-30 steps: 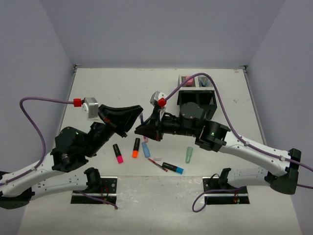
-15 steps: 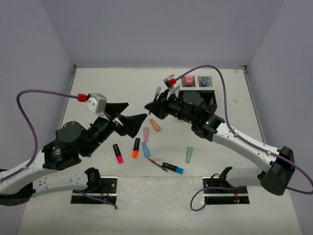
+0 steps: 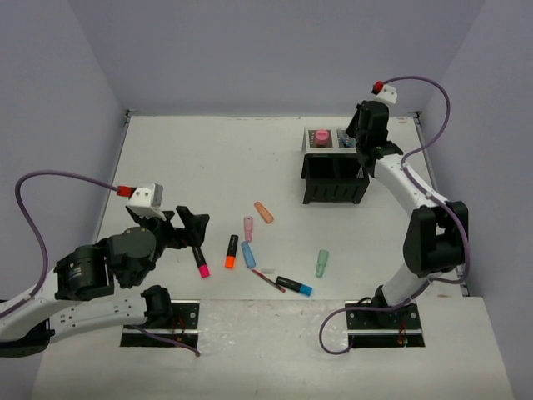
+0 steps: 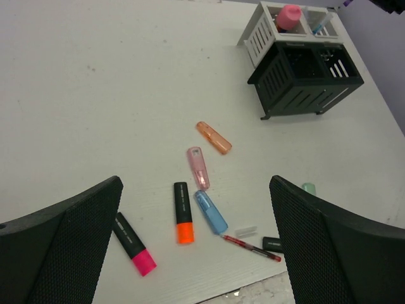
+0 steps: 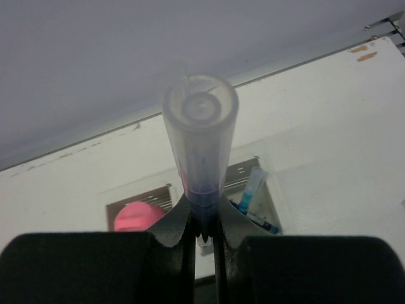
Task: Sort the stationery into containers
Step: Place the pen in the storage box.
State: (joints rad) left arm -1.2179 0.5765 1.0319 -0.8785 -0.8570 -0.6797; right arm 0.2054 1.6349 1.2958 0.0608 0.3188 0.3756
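Several pieces of stationery lie mid-table: a pink highlighter (image 3: 201, 261), an orange one (image 3: 231, 251), a blue one (image 3: 248, 254), a pale pink one (image 3: 248, 227), a peach one (image 3: 263, 212), a mint one (image 3: 321, 263) and a red pen (image 3: 268, 280). My left gripper (image 3: 187, 227) hangs open and empty to their left, above the table (image 4: 195, 180). The containers are a black organizer (image 3: 333, 177) at the back right. My right gripper (image 3: 364, 140) hovers over its rear right pale compartment, shut (image 5: 201, 237) on a clear-capped blue pen (image 5: 199, 145) that points up.
A pink glue stick (image 5: 138, 217) stands in the rear left compartment, and blue pens (image 5: 253, 187) lean in the rear right one. A black-and-blue highlighter (image 3: 295, 286) and a loose clear cap (image 4: 246, 232) lie near the table's front edge. Grey walls close in the sides.
The left gripper opened and drew back to the near left. The right arm swung from mid-table to the back right, carrying the pen over the organizer.
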